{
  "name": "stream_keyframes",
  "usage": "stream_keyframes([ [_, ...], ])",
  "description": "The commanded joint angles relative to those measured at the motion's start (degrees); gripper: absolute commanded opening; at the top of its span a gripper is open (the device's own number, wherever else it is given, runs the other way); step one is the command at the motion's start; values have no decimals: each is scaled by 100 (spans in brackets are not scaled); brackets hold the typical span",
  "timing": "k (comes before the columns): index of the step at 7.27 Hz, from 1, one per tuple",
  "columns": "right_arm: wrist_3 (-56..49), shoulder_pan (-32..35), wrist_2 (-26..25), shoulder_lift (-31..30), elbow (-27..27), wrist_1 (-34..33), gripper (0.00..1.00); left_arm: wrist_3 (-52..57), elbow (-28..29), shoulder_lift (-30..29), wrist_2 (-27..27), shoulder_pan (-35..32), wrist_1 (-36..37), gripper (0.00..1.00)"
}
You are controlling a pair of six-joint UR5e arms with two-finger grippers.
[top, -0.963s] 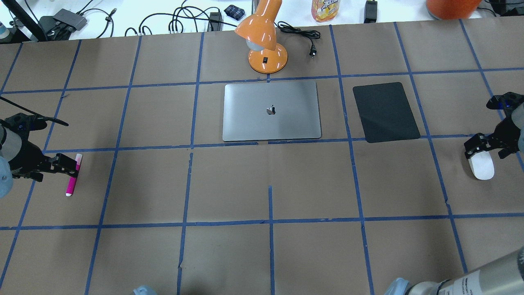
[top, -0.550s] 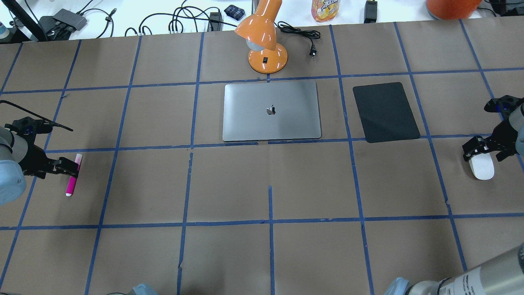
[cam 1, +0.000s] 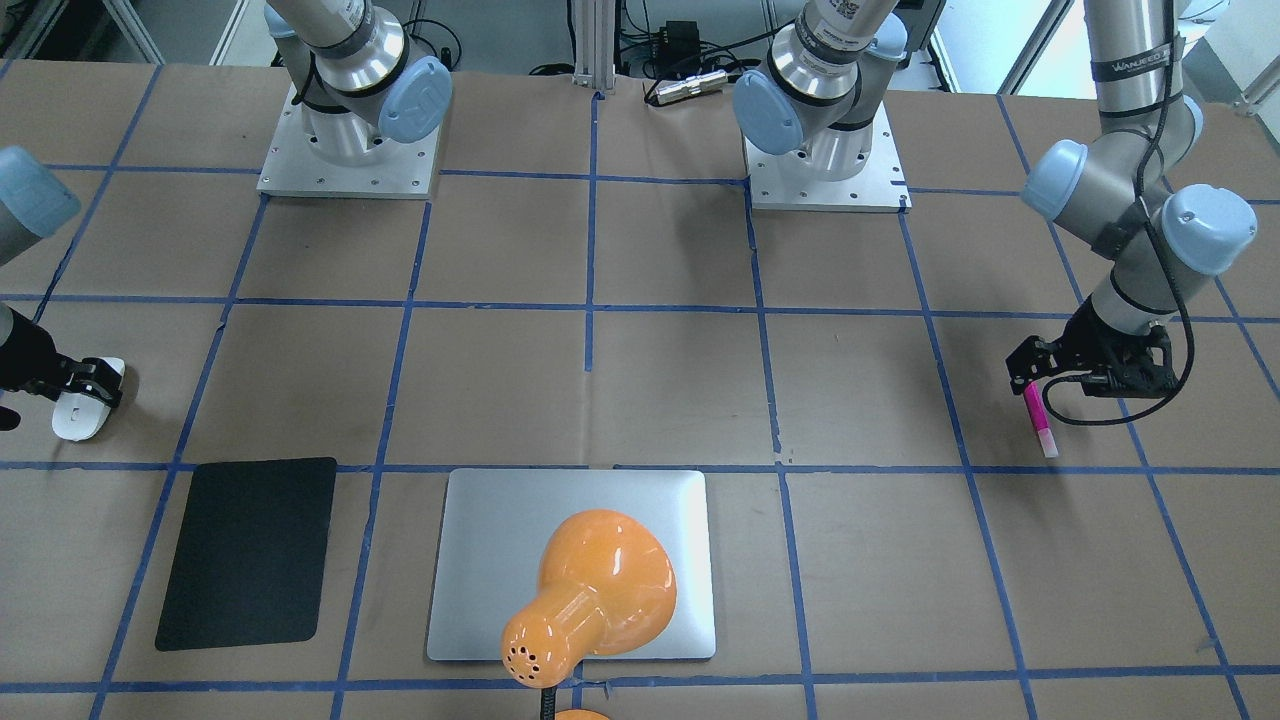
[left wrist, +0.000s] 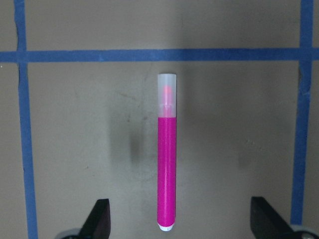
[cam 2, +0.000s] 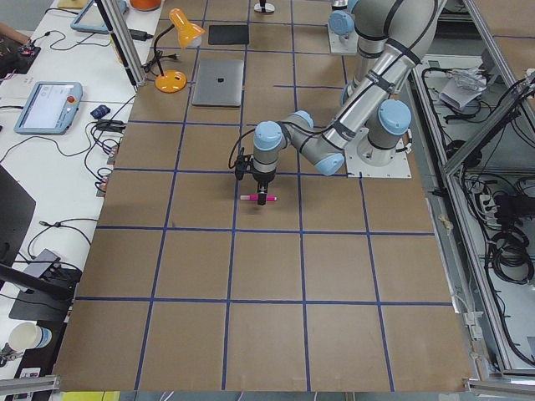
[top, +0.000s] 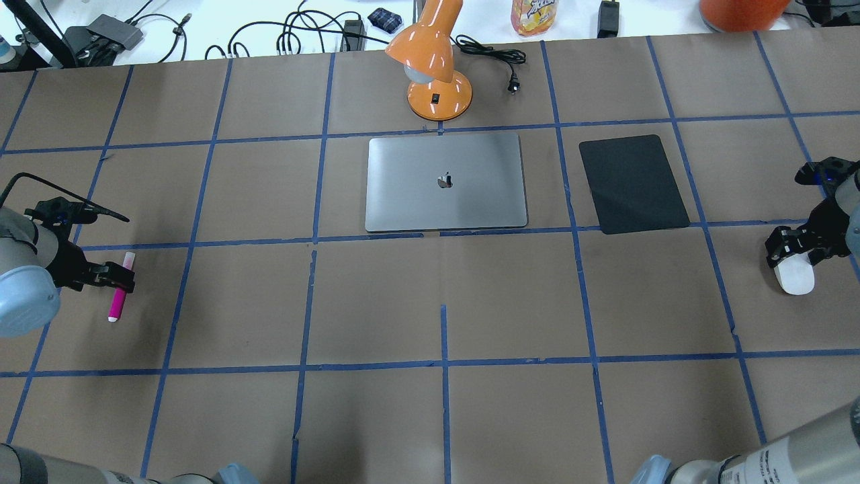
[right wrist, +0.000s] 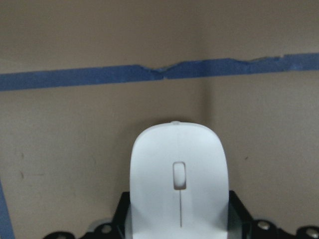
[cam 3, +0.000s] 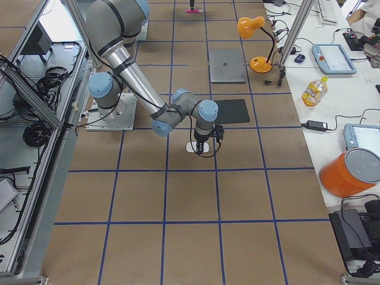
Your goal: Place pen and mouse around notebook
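The pink pen point(top: 118, 296) point(left wrist: 167, 169) lies flat on the table at the far left, its pale cap pointing away from the robot. My left gripper point(top: 121, 277) point(left wrist: 183, 220) hovers over its rear end, open, with one finger point(left wrist: 101, 219) on each side and clear of the pen. At the far right the white mouse point(top: 794, 279) point(right wrist: 178, 174) rests on the table. My right gripper point(top: 797, 254) point(cam 1: 88, 385) is closing on it, with its fingers at the mouse's sides. The silver notebook point(top: 445, 181) point(cam 1: 480, 560) lies closed at the middle back.
An orange desk lamp point(top: 433, 60) point(cam 1: 590, 590) stands just behind the notebook. A black mat point(top: 633, 183) point(cam 1: 248, 552) lies to the notebook's right. Cables and a bottle point(top: 534, 15) sit on the white bench beyond the table's far edge.
The left gripper has come down toward the pen, which stays put. The right gripper has settled further over the mouse, covering more of it.
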Motion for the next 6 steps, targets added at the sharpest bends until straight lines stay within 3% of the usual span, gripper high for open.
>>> stream_keyframes([
  [1,0,0,-14,-13,-50,17,56,-190,29,-207,-18,46,198,100],
  [2,9,8,-14,-91,-94,87,57,-244,46,-216,-261,46,199,95],
  [4,17,392,65,-83,-444,87,57,-236,55,-260,-290,46,199,68],
  [6,166,1060,135,30,-1268,551,56,-218,55,-295,-281,55,199,64],
])
